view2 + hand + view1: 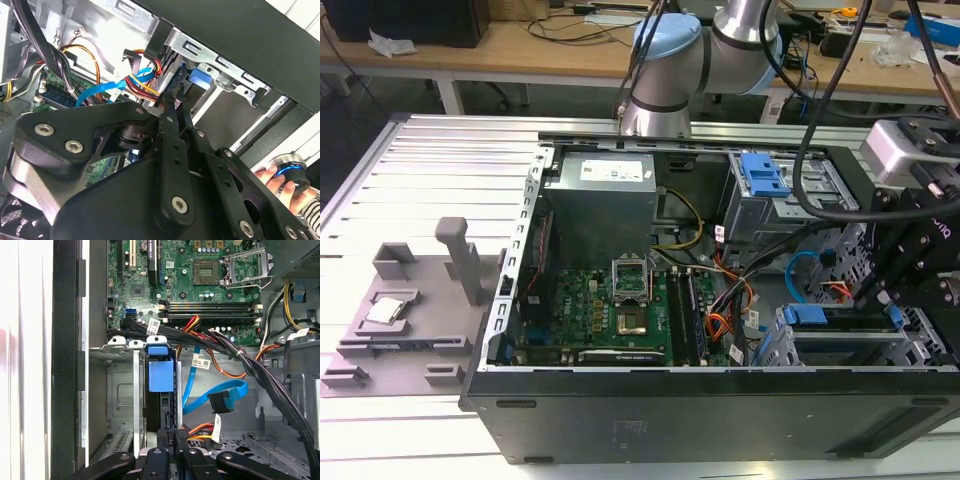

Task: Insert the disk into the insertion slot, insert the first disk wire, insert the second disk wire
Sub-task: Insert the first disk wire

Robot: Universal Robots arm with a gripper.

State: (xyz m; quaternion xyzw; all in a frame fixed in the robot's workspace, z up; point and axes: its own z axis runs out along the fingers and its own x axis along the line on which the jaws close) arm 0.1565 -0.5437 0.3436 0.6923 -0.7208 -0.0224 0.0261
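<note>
The disk (807, 315) sits in the insertion slot (916, 347), a silver cage at the exterior view's lower right. In the first wrist view the disk (160, 375) shows edge-on with its blue tab up. My gripper (172, 441) hangs just behind the disk, fingers together on a black plug with the orange-red-black wire bundle (201, 428) leading off it; this is the first disk wire. The second wrist view has the gripper (171, 98) close to the blue tab (202, 78). The second disk wire (216, 394), a blue flat cable, hangs loose beside them, its dark plug (220, 403) free.
A thick black cable bundle (250, 365) crosses above the drive bay. A taller grey cage with a blue latch (764, 175) stands behind. The motherboard (610, 315) fills the case's middle. A person's hand (280, 182) holds a knob outside the case. A grey fixture (400, 320) lies left.
</note>
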